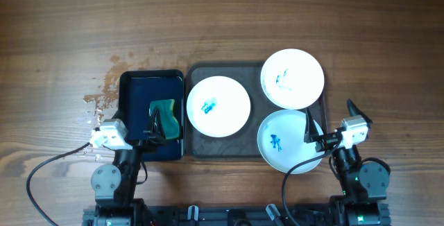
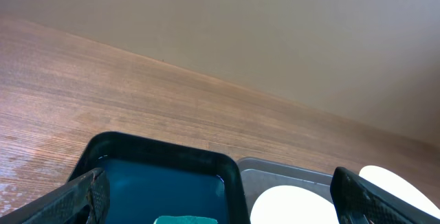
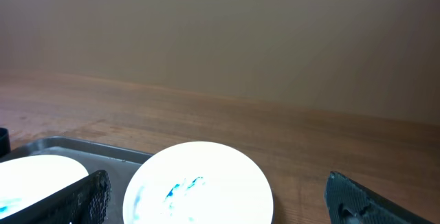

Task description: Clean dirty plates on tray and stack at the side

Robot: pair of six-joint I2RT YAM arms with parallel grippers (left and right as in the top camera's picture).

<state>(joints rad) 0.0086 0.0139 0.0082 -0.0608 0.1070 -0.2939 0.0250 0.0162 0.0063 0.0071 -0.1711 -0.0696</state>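
Three white plates with blue smears lie on the dark grey tray (image 1: 198,146): one at the left (image 1: 218,106), one at the back right (image 1: 292,78), one at the front right (image 1: 286,141) overhanging the rim. My left gripper (image 1: 158,123) is open above the small dark blue tray (image 1: 135,87), by the green sponge (image 1: 164,111). My right gripper (image 1: 331,120) is open at the right edge of the front right plate. The left wrist view shows the blue tray (image 2: 165,157), the sponge top (image 2: 184,219) and a plate (image 2: 292,207). The right wrist view shows the back right plate (image 3: 199,186).
The blue tray holds blue water. Small spills and crumbs (image 1: 104,98) mark the wood left of it. Bare wooden table (image 1: 222,18) stretches behind both trays and to the right of the grey tray.
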